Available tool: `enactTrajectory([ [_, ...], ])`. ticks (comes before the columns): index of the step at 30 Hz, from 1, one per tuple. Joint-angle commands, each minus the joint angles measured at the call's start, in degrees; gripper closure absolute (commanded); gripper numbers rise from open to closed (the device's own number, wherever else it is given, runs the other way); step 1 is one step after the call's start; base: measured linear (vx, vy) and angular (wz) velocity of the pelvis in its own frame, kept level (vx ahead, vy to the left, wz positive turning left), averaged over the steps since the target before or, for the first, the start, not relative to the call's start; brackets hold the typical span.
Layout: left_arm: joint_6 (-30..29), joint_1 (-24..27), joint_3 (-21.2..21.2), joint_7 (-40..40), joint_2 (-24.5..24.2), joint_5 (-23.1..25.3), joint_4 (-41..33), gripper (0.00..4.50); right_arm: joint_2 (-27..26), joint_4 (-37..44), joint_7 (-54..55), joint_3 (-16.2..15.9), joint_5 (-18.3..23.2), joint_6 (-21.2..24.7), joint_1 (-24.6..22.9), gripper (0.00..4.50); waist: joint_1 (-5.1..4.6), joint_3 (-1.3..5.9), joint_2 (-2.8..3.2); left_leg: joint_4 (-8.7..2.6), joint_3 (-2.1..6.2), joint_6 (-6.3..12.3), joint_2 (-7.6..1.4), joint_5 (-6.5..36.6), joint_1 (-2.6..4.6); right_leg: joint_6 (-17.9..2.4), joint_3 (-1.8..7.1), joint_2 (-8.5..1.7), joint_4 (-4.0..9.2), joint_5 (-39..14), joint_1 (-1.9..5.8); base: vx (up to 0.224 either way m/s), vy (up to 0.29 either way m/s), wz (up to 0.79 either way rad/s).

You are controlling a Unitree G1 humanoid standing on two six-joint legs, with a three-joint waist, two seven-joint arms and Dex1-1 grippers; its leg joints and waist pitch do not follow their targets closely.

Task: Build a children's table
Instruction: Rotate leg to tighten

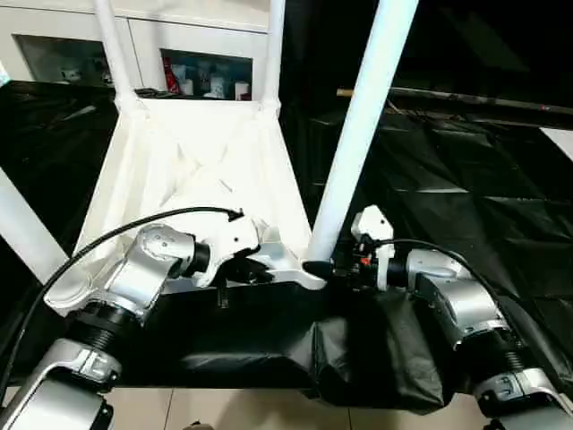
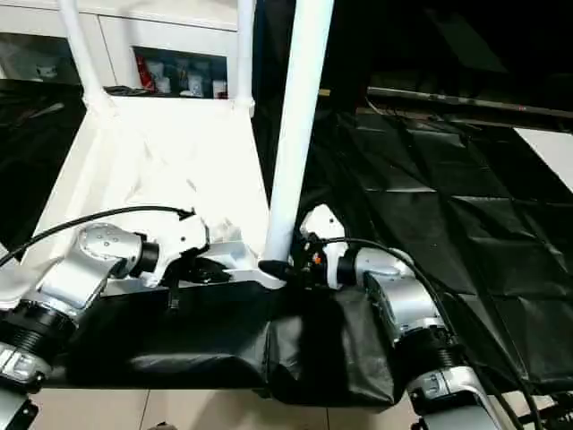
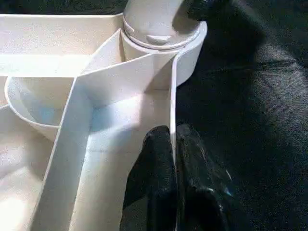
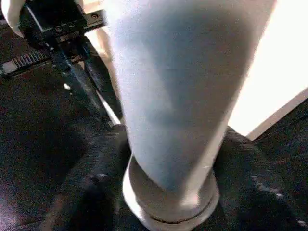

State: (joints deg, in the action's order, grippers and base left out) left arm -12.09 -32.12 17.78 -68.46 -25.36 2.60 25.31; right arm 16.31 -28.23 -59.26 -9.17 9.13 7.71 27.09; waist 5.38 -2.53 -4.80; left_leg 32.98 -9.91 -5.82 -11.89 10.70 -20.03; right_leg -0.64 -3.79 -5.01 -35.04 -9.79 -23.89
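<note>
The tabletop (image 1: pixel 192 170) lies upside down on a black sheet (image 1: pixel 448 206), ribbed underside up, its near rim just beside the sheet's front edge, where the cloth folds down. Black sheet lies bare to the right of it. Two legs (image 1: pixel 112 49) stand in the far corner sockets, and another leg (image 1: pixel 22 233) rises at the left near corner. The fourth leg (image 1: pixel 363 116) stands upright in the near right socket (image 3: pixel 161 36).

The left gripper (image 3: pixel 174 159) has its black fingers (image 3: pixel 149 163) narrowed onto the tabletop's near rim wall, one on each side of it. The right gripper (image 1: pixel 333 267) sits at the base of the fourth leg, its dark fingers (image 4: pixel 96 187) apparently wrapped around the tube just above the socket, though the wrist view is blurred.

Behind the tabletop, a white cabinet (image 1: pixel 179 45) with glass doors holds small coloured items.
</note>
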Motion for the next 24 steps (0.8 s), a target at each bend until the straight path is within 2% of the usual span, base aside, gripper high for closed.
enactTrajectory([
  [1,-0.01,0.7,-0.41,-0.22,1.17,-2.38,-0.24,4.5,0.26,-1.13,-1.24,-0.24,0.09,-0.41,0.41,2.19,0.25,3.44,0.31,-3.52,-0.16,2.03,-1.09,8.71,-0.05,-11.56,2.33,-2.84,3.36,-9.72,3.5,0.0,0.0,0.0],
  [5,-0.06,0.77,-0.7,0.46,1.14,-2.16,-0.18,4.5,-0.25,-2.13,-0.76,-0.02,0.42,-0.35,0.16,2.46,0.22,3.46,0.27,-3.48,-0.18,2.16,-1.06,8.34,-0.12,-11.84,2.31,-2.78,3.24,-8.74,3.53,0.0,0.0,0.0],
  [8,-1.11,0.19,-1.31,4.72,2.85,-1.12,0.3,4.5,-1.86,-4.54,3.17,1.16,0.19,0.24,0.42,2.52,0.16,3.32,0.32,-3.57,-0.16,1.84,-1.13,9.18,-0.06,-11.86,2.32,-2.87,3.4,-10.1,3.39,0.0,0.0,0.0],
  [11,-2.79,-0.63,-1.39,10.78,5.75,0.77,1.05,4.5,-4.73,-7.6,11.29,2.03,-1.65,0.29,1.04,2.55,0.08,3.2,0.26,-3.67,-0.09,1.09,-1.12,11.0,-0.05,-10.77,2.32,-2.95,3.78,-14.05,3.3,0.0,0.0,0.0],
  [12,-3.31,-0.85,-1.42,12.52,6.66,1.26,1.3,4.5,-5.59,-8.42,13.76,2.16,-2.29,0.26,1.18,2.55,-0.14,2.95,0.27,-3.88,0.07,0.06,-1.08,12.86,-0.06,-9.39,2.25,-3.06,4.24,-18.52,3.22,0.0,0.0,0.0],
  [14,-4.17,-1.16,-1.49,15.44,8.27,1.97,1.65,4.5,-7.15,-9.45,17.64,2.22,-3.23,0.41,1.32,2.55,-0.38,3.03,0.19,-3.91,0.24,-0.68,-0.94,13.6,-0.19,-7.57,2.19,-3.08,4.57,-22.04,3.24,0.0,0.0,0.0],
  [15,-6.24,-1.79,-1.57,20.83,11.92,2.98,2.35,4.5,-11.0,-10.81,24.83,2.67,-4.06,1.64,1.5,2.55,-0.51,2.99,0.14,-3.87,0.19,-0.76,-0.89,13.8,-0.13,-6.87,2.28,-3.06,4.74,-23.15,2.95,0.0,0.0,0.0],
  [16,-6.24,-1.79,-1.57,20.83,11.92,2.98,2.35,4.5,-11.0,-10.81,24.83,2.67,-4.06,1.64,1.5,2.55,-0.53,2.9,0.17,-3.9,0.19,-0.72,-0.81,14.3,-0.04,-6.44,2.25,-3.03,5.0,-24.22,2.79,0.0,0.0,0.0],
  [17,-7.41,-2.18,-1.53,23.75,14.0,3.47,2.9,4.5,-13.19,-11.7,28.75,2.78,-4.79,1.8,1.82,2.55,-0.49,2.9,0.22,-3.92,0.3,-0.72,-0.76,14.81,-0.01,-6.01,2.18,-3.12,5.09,-25.47,2.84,0.0,0.0,0.0],
  [18,-8.92,-2.73,-0.69,28.33,17.79,4.77,4.04,4.5,-17.15,-13.68,34.75,2.66,-6.0,1.85,2.92,2.55,-0.81,2.85,0.22,-4.07,0.39,-0.97,-0.78,15.6,-0.01,-4.87,2.1,-3.08,5.35,-27.69,2.71,0.0,0.0,0.0],
  [19,-9.02,-2.88,-0.28,29.62,18.85,5.4,4.41,4.5,-18.3,-14.61,36.2,2.54,-6.3,1.71,3.55,2.55,-0.87,2.78,0.58,-4.08,0.44,-1.2,-0.73,16.12,0.17,-4.69,2.07,-3.04,5.46,-28.38,2.47,0.0,0.0,0.0],
  [20,-9.04,-2.73,0.5,30.26,19.91,6.2,4.46,4.5,-18.57,-15.5,35.81,0.58,-8.03,0.41,4.46,2.55,-1.02,2.78,0.67,-4.04,0.53,-1.0,-0.55,17.9,0.4,-3.8,1.85,-2.98,5.85,-30.58,2.44,0.0,0.0,0.0],
  [23,-8.79,-2.49,1.01,30.18,20.52,6.58,4.37,4.5,-18.74,-16.13,35.82,0.42,-8.33,-0.58,5.06,2.55,-1.0,2.98,0.65,-4.02,0.47,0.43,-0.45,19.0,0.54,-3.05,1.88,-2.9,6.2,-30.16,2.31,0.0,0.0,0.0],
  [24,-8.11,-2.21,1.25,29.59,20.48,6.58,4.17,4.5,-19.1,-16.16,34.96,3.15,-5.34,-0.36,5.24,2.21,-0.9,3.08,0.74,-4.12,0.48,0.85,-0.49,18.45,0.39,-3.33,1.93,-2.86,6.04,-28.67,2.43,0.0,0.0,0.0],
])
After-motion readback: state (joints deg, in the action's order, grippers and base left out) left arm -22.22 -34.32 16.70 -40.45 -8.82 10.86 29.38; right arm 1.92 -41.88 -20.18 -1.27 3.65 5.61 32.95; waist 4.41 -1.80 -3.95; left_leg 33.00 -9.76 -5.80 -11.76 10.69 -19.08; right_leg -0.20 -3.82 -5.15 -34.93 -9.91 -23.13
